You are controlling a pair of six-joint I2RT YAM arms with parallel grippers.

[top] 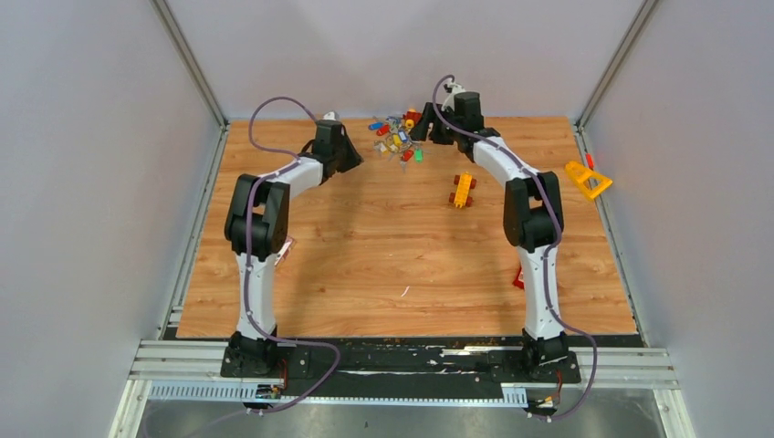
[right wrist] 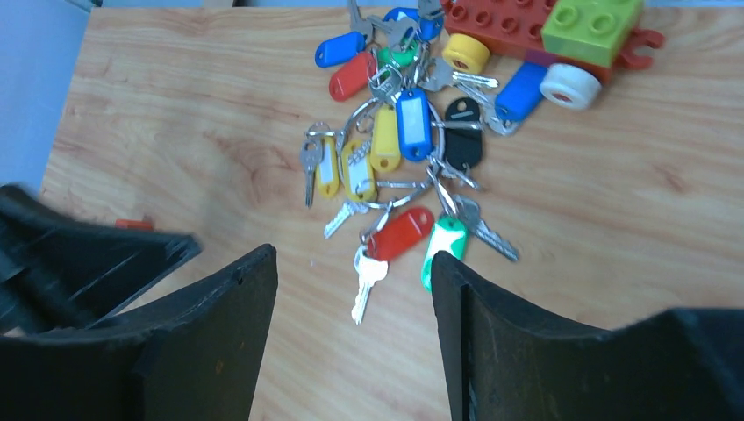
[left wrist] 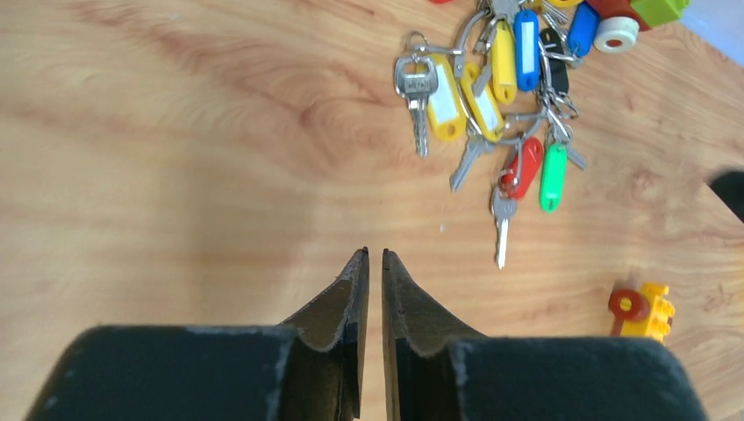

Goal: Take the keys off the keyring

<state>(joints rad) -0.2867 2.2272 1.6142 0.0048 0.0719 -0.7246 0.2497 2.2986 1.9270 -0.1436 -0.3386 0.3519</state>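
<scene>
Wooden tabletop carried keys bunched on keyring at far edge. Left hand nearly closed, empty; right hand wide, empty above bunch. Best: pin ring, then tease one key.

We see the left gripper's black fingers nearly together, gripping nothing, above the wooden table; coloured-tagged metal keys lie well beyond, up-right.
</scene>
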